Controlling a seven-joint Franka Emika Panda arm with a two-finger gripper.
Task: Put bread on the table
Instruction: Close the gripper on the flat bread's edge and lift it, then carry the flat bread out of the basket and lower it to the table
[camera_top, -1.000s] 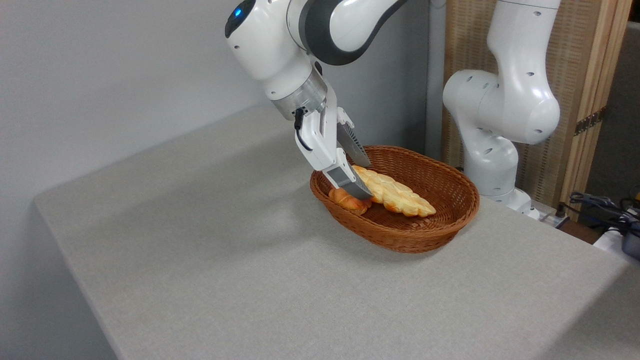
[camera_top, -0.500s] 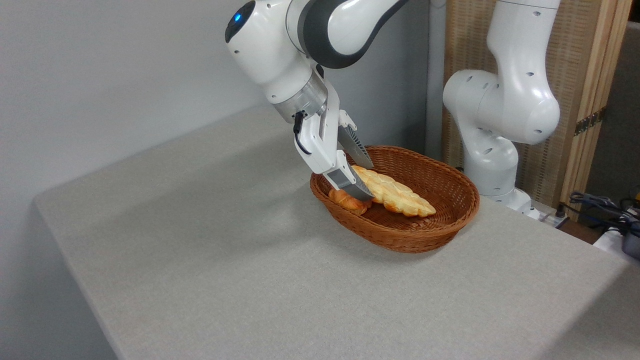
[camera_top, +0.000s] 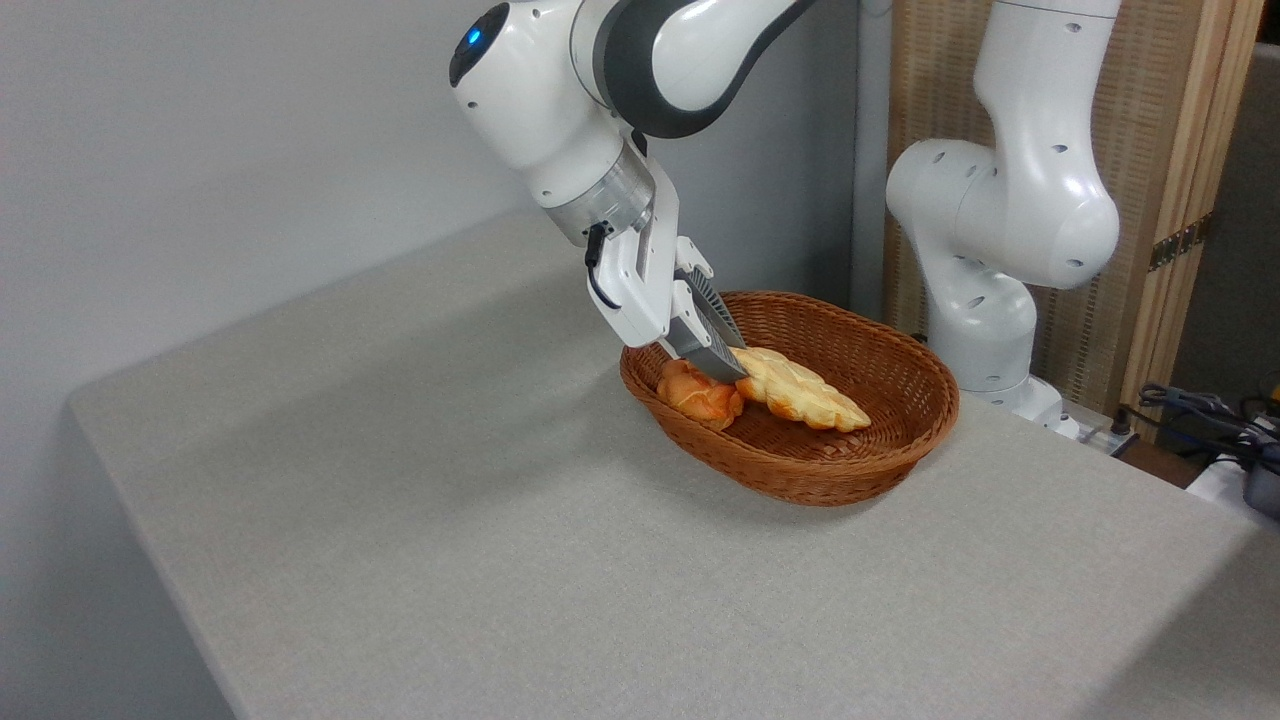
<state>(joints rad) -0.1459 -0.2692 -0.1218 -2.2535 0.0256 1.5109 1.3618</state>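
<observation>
The bread (camera_top: 805, 392), a pale golden braided loaf, lies in the brown wicker basket (camera_top: 800, 478) at the back right of the grey table (camera_top: 450, 520). My gripper (camera_top: 733, 360) reaches down into the basket's left part, its fingers (camera_top: 705, 340) shut on the loaf's left end. That end is hidden between them. The rest of the loaf slants down to the right onto the basket floor. A round orange bun (camera_top: 700, 392) rests just left of and below the fingertips.
The white base of the arm (camera_top: 1000, 250) stands behind the basket at the table's far right edge. Cables (camera_top: 1200, 415) lie off the table to the right. A wooden screen (camera_top: 1160, 150) stands behind. Bare tabletop stretches left of and in front of the basket.
The fingers, spread on either side of the loaf's left end before, have closed on it. The loaf's gripped end shifted slightly, and more of the orange bun now shows.
</observation>
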